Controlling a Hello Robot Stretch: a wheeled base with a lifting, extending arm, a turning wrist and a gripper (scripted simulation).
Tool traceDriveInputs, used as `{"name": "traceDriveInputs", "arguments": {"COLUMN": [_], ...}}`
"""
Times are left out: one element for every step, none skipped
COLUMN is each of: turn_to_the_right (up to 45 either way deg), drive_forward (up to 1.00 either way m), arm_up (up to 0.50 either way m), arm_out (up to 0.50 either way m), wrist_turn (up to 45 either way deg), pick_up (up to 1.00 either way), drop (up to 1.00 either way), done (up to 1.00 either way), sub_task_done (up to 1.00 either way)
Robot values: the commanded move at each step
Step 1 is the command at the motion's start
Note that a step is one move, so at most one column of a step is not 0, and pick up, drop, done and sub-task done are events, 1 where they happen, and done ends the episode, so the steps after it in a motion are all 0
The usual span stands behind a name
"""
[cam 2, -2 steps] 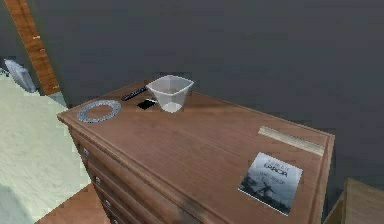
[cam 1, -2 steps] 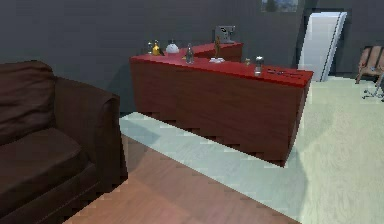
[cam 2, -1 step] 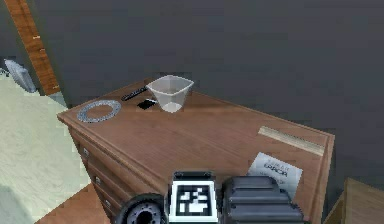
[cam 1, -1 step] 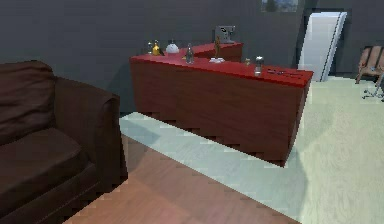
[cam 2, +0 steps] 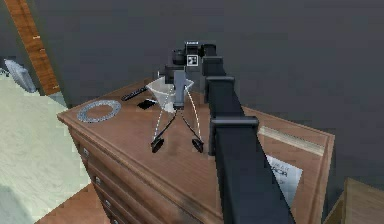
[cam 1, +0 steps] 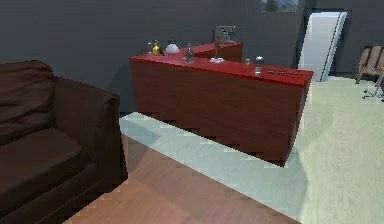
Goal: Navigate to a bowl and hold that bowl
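Right now my arm, a dark square bar, reaches out over a wooden dresser with a smooth brown top and panelled drawer fronts. At its far end sit two small white marked squares. Beside them is my gripper, its dark body turned so the two thin fingers slant down toward the dresser top. A pale, rounded bowl shows against that top, right at the gripper's body. I cannot tell whether I hold anything, or whether I touch the bowl. Near it lie a flat grey ring and a thin dark slab, and a white sheet lies beside the arm. Ahead stands a glossy red counter carrying small bottles, with a dark brown padded sofa at the forward view's left.
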Motion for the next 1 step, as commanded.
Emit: {"name": "traceDriveInputs", "arguments": {"turn_to_the_right": [0.0], "drive_forward": [0.00], "arm_up": [0.00], "arm_out": [0.00], "wrist_turn": [45.0], "pick_up": [0.00], "drop": [0.00], "done": [0.00], "sub_task_done": [0.00]}}
